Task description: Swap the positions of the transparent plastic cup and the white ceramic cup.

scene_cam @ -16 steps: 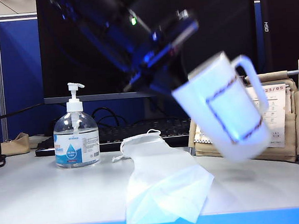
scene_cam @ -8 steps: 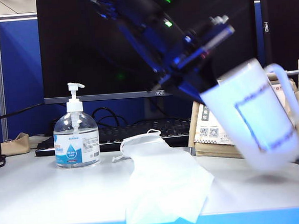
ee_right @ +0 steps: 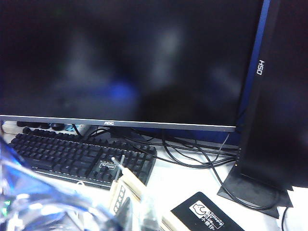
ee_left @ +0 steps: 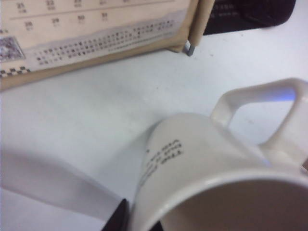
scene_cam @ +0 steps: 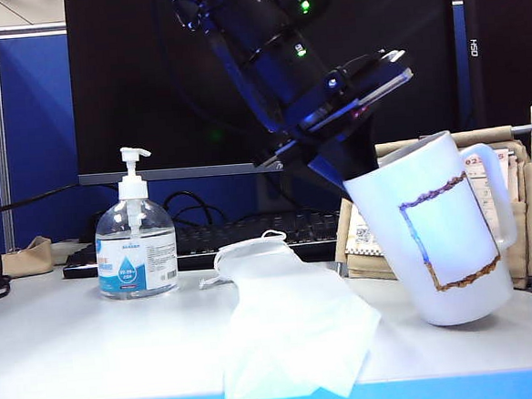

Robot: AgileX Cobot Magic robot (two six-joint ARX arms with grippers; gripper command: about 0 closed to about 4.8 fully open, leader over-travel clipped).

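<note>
The left end effector (scene_cam: pixel 360 170) is clamped on the rim of the white cup (scene_cam: pixel 442 233), one finger inside the mouth and one outside. The cup hangs below and just ahead of it, on the right of the table (scene_cam: pixel 94 358). Its long axis leans, mouth tipped back toward the arm and handle facing away. The base edge looks to be at or just touching the table beside the desk calendar (scene_cam: pixel 507 192). In the left wrist view the cup (ee_left: pixel 207 159) fills the near field, lettering visible, bare table beyond its base. The coming move probably turns on that lean: the cup needs to be rocked upright so its base sits flat before the fingers part.

The right end effector shows blurred fingertips in its wrist view; it reads as closed. There is a shiny, blue-lit shape at the lower left of that view, though what it is, and whether it is gripped, I cannot tell. The left arm is the nearer one to the white cup.
</note>
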